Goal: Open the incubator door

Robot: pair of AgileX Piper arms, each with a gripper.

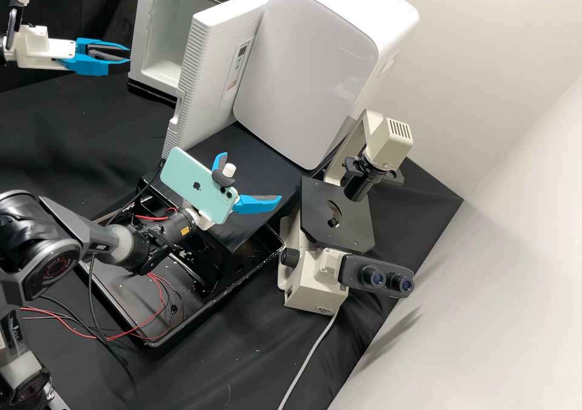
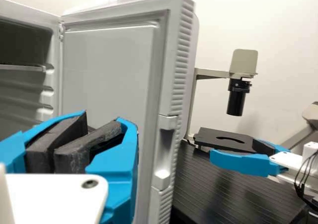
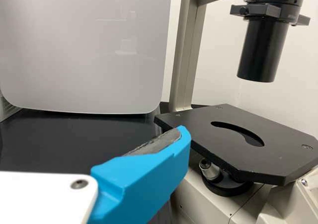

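Well, leftmost in the high view we have the left gripper (image 1: 103,57), set narrow, its pads close together. Just beyond its fingertips stands the incubator (image 1: 162,70), and to the right of them the door (image 1: 203,64), swung open. Next comes the right gripper (image 1: 248,182), spread wide, with a phone (image 1: 197,184) mounted behind its fingers and covering part of it; a tray (image 1: 159,341) with red wires (image 1: 162,289) lies below and behind it. Beyond it, a white box (image 1: 309,64) crowds the door's outer side, and the microscope (image 1: 333,216) stands to its right. Our left wrist view gives the door's inner face and handle recess (image 2: 164,152); our right wrist view, the knob (image 3: 208,168) under the microscope's stage (image 3: 233,144).
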